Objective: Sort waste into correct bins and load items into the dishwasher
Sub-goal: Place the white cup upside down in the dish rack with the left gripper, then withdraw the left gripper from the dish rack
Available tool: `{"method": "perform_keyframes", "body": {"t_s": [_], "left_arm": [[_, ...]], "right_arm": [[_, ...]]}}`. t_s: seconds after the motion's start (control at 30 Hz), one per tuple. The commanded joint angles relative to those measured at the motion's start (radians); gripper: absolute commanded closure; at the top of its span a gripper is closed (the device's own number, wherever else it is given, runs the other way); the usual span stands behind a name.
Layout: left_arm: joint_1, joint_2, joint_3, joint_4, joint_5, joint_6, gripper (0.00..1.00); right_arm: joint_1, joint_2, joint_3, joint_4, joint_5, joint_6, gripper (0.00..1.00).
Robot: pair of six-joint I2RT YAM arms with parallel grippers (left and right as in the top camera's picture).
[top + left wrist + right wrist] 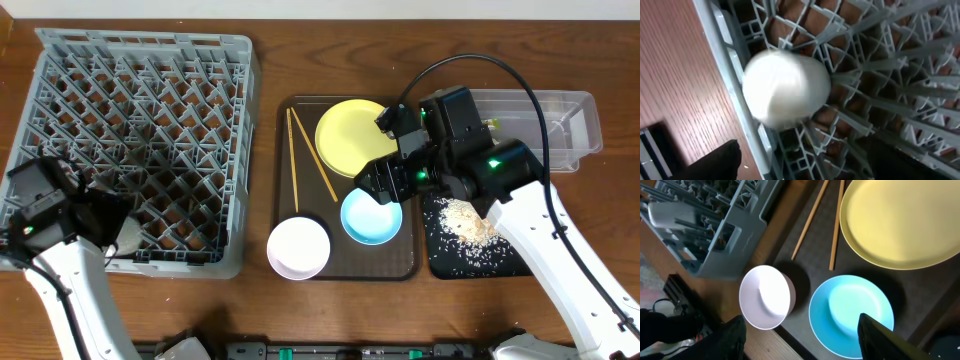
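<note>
The grey dish rack (140, 150) fills the left. A blurred white rounded thing (785, 90) lies inside it at the middle of its front edge; I cannot tell what it is. My left gripper (805, 165) is open just over that spot (120, 235). The yellow plate (352, 135), chopsticks (312, 165), white bowl (298, 247) and light blue bowl (372, 216) sit on the brown tray (345, 268). My right gripper (805, 340) is open and empty, over the tray by the blue bowl and the yellow plate. Beige scraps (465, 222) lie in the black tray (440, 262).
The clear tub (560, 125) stands at the back right, with a small yellow-green bit (491, 124) showing beside my right arm. The rack's wall (725, 235) is close to the left of the brown tray. Dark equipment lines the table's front edge (300, 352).
</note>
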Motion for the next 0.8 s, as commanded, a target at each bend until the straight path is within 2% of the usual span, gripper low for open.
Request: {"method": "perform_keyframes", "body": {"t_s": [0.0,0.17,0.23,0.43,0.57,0.7,0.77], "left_arm": [[0.024,-0.004,0.03,0.0,0.065,0.007,0.18],[0.021,-0.031,0.098,-0.012,0.258,0.139,0.18],[0.007,-0.05,0.134,-0.016,0.378,0.234,0.18],[-0.14,-0.134,0.188,-0.085,0.583,0.467,0.18],[-0.331,-0.2,0.188,-0.157,0.549,0.574,0.18],[-0.5,-0.246,0.188,-0.213,0.367,0.576,0.13],[-0.56,-0.259,0.188,-0.227,0.309,0.576,0.08]], "right_arm": [[0.014,0.006,0.011,-0.003,0.002,0.007,0.3],[0.014,0.006,0.011,0.004,0.002,0.007,0.3],[0.014,0.006,0.011,0.014,0.003,0.007,0.3],[0.014,0.006,0.011,0.069,0.039,0.008,0.29],[0.014,0.006,0.011,0.123,0.047,0.01,0.27],[0.014,0.006,0.011,0.147,0.109,0.053,0.26],[0.014,0.006,0.011,0.149,0.117,0.056,0.19]]}}
